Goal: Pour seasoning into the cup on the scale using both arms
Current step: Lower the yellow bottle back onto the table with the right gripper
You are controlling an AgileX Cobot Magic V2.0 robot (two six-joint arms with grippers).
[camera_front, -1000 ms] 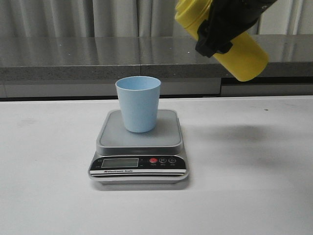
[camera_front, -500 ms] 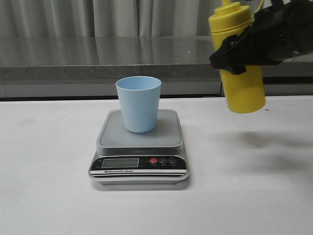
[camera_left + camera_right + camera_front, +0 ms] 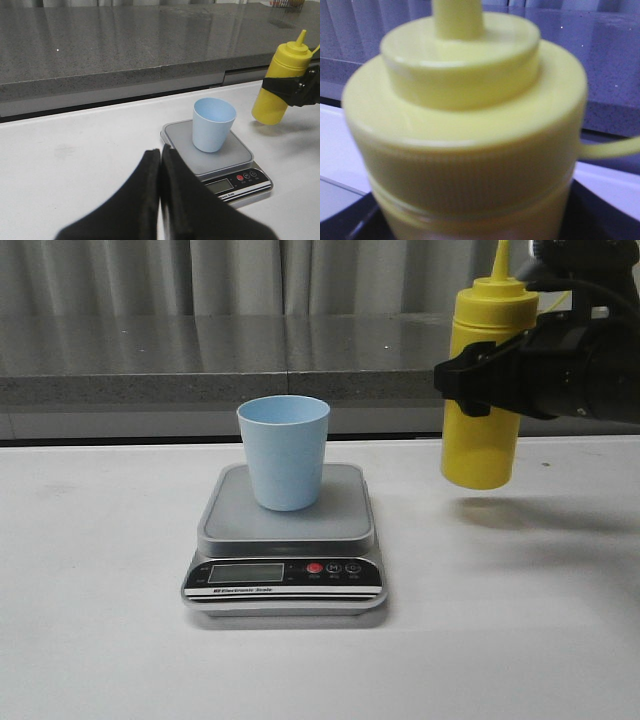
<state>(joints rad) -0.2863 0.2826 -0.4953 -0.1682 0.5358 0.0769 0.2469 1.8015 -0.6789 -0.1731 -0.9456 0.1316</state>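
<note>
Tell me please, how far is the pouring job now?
Done: the cup stands on the scale. In hand: the right gripper holds the seasoning bottle upright, lifted off the table, to the right of the cup. Whether anything was poured cannot be seen. The left gripper is shut, away from the bottle. Left: setting the bottle down, it seems.

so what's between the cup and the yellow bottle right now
Nothing: front view shows only bare scale platform and white table between blue cup and held squeeze bottle.
</note>
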